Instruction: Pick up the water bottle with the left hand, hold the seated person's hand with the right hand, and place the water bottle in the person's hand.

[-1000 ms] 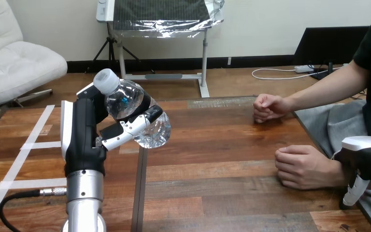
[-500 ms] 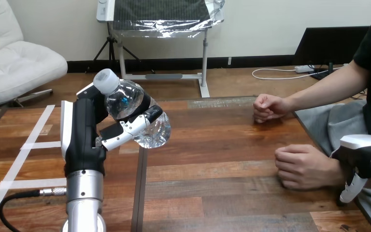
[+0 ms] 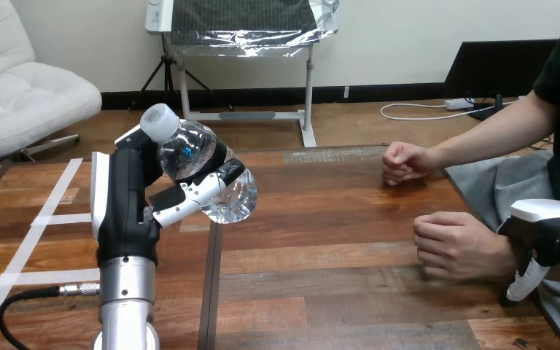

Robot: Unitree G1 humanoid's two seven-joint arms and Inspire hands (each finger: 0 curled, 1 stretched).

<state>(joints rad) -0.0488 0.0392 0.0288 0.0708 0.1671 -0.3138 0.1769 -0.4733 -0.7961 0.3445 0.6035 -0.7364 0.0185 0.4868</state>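
Observation:
A clear water bottle (image 3: 203,169) with a white cap is held tilted above the table, cap toward the upper left. My left hand (image 3: 127,200) is shut on it, with a thumb across its lower body, at the table's left-middle. The person's nearer hand (image 3: 456,248) is a loose fist resting near the table's right edge. My right hand (image 3: 547,222) sits at the view's right edge, against that hand's wrist. Whether it holds the wrist I cannot tell. The person's farther hand (image 3: 405,162), also a fist, rests on the table farther back.
The wooden table (image 3: 335,255) has a dark seam running front to back under the bottle. White tape lines (image 3: 36,219) cross its left part. A black cable (image 3: 22,300) lies at the front left. The person's forearm (image 3: 496,135) stretches in from the right.
My right hand and the person's nearer hand have shifted slightly up and to the left together. The left hand and bottle have stayed almost still.

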